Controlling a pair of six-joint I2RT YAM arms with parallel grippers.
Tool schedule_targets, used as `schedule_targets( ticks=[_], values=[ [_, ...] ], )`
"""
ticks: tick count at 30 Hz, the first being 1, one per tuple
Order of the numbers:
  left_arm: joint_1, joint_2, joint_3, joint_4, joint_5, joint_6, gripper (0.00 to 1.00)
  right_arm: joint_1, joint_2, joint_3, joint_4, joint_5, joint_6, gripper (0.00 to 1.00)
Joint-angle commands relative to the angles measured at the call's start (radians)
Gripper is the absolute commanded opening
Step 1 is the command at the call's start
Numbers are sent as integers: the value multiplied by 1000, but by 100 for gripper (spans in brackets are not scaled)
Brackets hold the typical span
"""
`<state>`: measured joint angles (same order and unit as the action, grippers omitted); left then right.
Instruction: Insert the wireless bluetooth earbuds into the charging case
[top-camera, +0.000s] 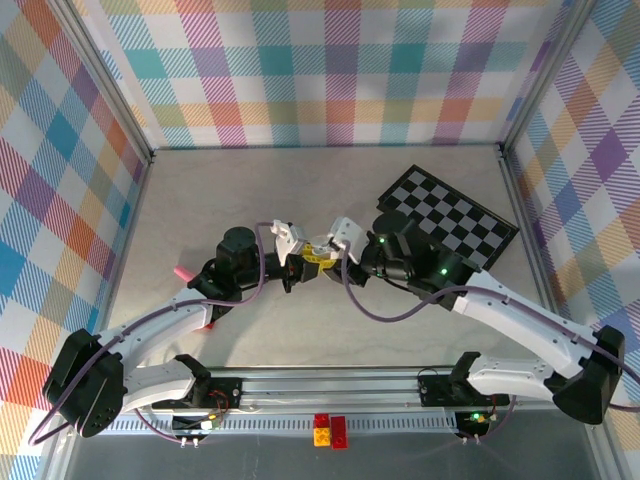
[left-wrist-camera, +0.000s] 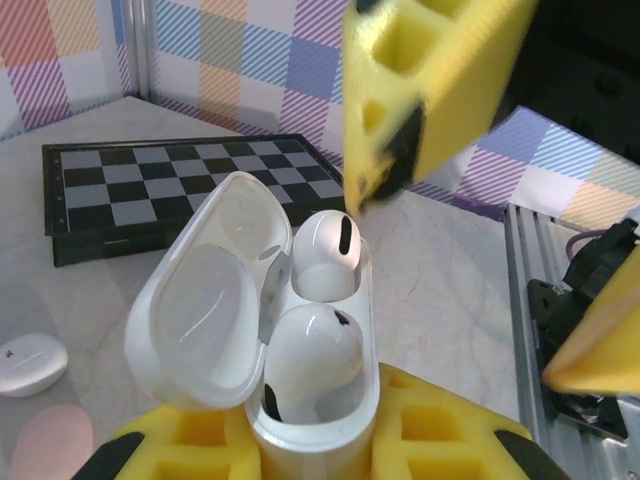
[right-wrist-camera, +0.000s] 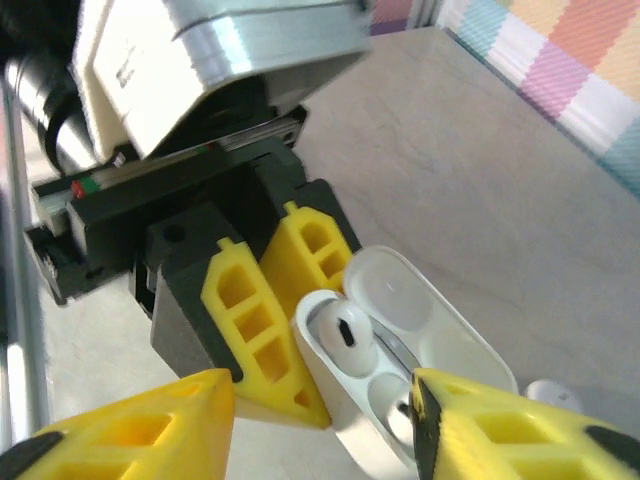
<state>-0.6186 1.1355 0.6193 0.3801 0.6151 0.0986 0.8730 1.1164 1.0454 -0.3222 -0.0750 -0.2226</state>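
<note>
It looks nearly done: 2 earbuds sit in the open case, left pincer clamped on it, right pincer spread apart, lid not yet shut.

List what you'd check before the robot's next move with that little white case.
1. Left gripper shut on case: ok.
2. Lid open: ok.
3. Far earbud down in its well: ok.
4. Near earbud fully down: cannot tell, it looks tilted.
5. Right gripper open, holding nothing: ok.
</note>
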Motion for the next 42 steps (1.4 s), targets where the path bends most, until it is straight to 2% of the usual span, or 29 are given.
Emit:
schedule_targets(
  ticks=[1, 8, 18, 22, 31, 42],
  values=[
    [10, -18, -14, 39, -6, 67, 0, -53, -11, 4, 70, -94, 116, 62],
    [10, 2, -46, 110, 7, 154, 0, -167, 67, 84, 17, -132, 346, 73],
    [9, 12, -41, 77, -3, 291, 0, -210, 264, 304, -222, -163, 409, 77],
    [5, -8, -22, 27, -17, 329, 0, -230, 362, 426, -386, -183, 403, 77],
    [5, -48, -6, -55, -36, 363, 0, -235, 444, 491, -476, -236, 377, 77],
    [7, -48, 1, -28, -70, 256, 0, -235, 355, 397, -475, -351, 237, 81]
  ],
)
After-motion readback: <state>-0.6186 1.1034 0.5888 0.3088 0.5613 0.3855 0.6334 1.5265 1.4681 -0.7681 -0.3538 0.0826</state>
